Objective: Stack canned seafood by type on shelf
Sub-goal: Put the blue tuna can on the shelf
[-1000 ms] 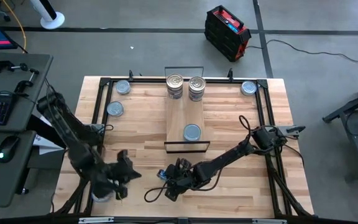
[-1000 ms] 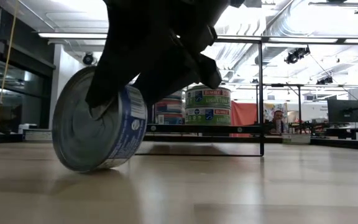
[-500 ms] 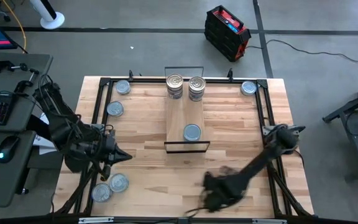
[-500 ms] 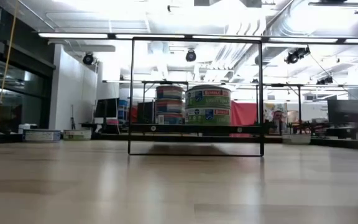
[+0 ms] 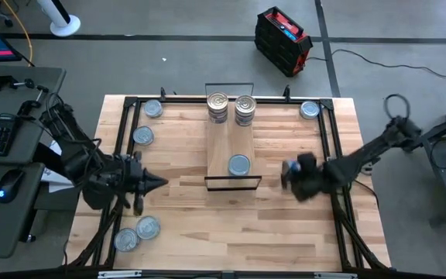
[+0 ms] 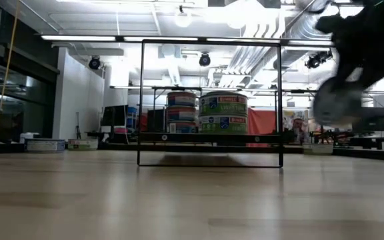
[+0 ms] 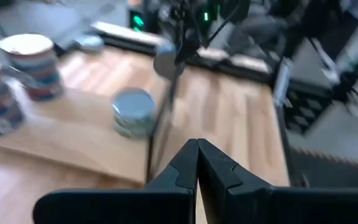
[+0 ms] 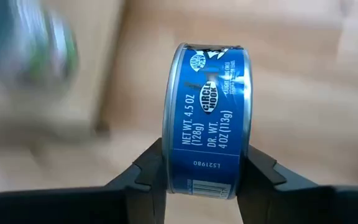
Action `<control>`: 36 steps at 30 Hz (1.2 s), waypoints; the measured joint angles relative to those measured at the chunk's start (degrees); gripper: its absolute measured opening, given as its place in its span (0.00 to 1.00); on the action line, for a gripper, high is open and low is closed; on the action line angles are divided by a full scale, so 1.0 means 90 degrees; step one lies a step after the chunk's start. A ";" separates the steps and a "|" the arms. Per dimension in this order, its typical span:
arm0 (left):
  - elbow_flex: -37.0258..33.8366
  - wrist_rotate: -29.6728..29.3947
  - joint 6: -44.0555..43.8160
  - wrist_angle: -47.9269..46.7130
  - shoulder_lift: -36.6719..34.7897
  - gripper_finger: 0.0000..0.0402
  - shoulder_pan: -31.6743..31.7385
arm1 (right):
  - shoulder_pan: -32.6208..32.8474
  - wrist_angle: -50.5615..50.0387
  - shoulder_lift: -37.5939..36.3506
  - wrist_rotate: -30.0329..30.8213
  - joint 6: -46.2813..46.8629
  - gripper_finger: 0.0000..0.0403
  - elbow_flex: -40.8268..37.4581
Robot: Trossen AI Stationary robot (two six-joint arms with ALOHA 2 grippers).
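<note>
1. Gripping a small flat round blue-labelled tin (image 8: 207,118) by its two flat faces, right gripper (image 8: 205,165) has its jaws partly open and clamped on it, tin on edge between the fingers. High view puts this gripper (image 5: 296,177) above the tabletop just off the near-right corner of the shelf, at about 4 o'clock from the table's centre.
2. Low view: same tin shows as a blurred pale disc (image 6: 335,107) in the air, right of the black wire frame (image 6: 210,103).
3. Left gripper (image 5: 152,183): jaws fully shut, nothing held; wrist view shows the two dark fingers (image 7: 180,173) pressed together. It sits at about 8 o'clock, tip pointing toward the shelf.
4. Long light-wood plank shelf (image 5: 231,143) with black wire end frames lies at table centre, long axis running 12 to 6.
5. On the shelf: two stacks of tins with shiny ring-pull lids side by side at the 12 o'clock end, left stack (image 5: 217,108) and right stack (image 5: 245,109); one pale blue-grey-topped tin (image 5: 239,164) lying flat near the 6 o'clock end.
6. Loose blue-grey-topped tins on the big wooden tabletop (image 5: 184,225): one (image 5: 153,109) at about 10 o'clock, one (image 5: 143,136) at about 9 o'clock, one (image 5: 310,109) at 2 o'clock, and a pair (image 5: 147,227) (image 5: 126,239) at 7 o'clock, just beside each other.
</note>
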 joint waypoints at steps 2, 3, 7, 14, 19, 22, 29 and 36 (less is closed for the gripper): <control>0.0000 -0.0212 0.0039 0.0233 0.0000 0.00 0.0225 | -0.0762 0.0710 -0.0521 0.0296 -0.0691 0.28 -0.0451; 0.0000 -0.0271 0.0054 0.0339 0.0000 0.00 0.0371 | -0.1194 0.1272 -0.0754 0.0290 -0.1248 0.28 -0.0719; 0.0000 -0.0301 0.0214 0.0823 0.0000 0.00 0.1034 | -0.3004 0.4418 -0.1395 -0.0779 -0.3756 0.28 -0.1832; 0.0000 -0.0301 0.0199 0.1586 0.0002 0.00 0.1991 | -0.5461 0.7458 -0.1197 -0.3036 -0.5450 0.28 -0.2491; 0.0000 -0.0295 0.0322 0.1756 0.0005 0.00 0.2475 | -0.6102 0.8174 -0.0378 -0.4335 -0.5655 0.28 -0.2505; 0.0000 -0.0234 0.0466 0.1906 0.0002 0.00 0.2785 | -0.6174 0.8347 0.0137 -0.4676 -0.5674 0.28 -0.2512; 0.0000 0.0287 0.0907 0.1906 0.0002 0.00 0.3212 | -0.6119 0.9889 0.1064 -0.4914 -0.5220 0.28 -0.2508; 0.0000 0.0482 0.1138 0.1891 0.0002 0.00 0.3401 | -0.6099 1.0630 0.1867 -0.4885 -0.4693 0.28 -0.2507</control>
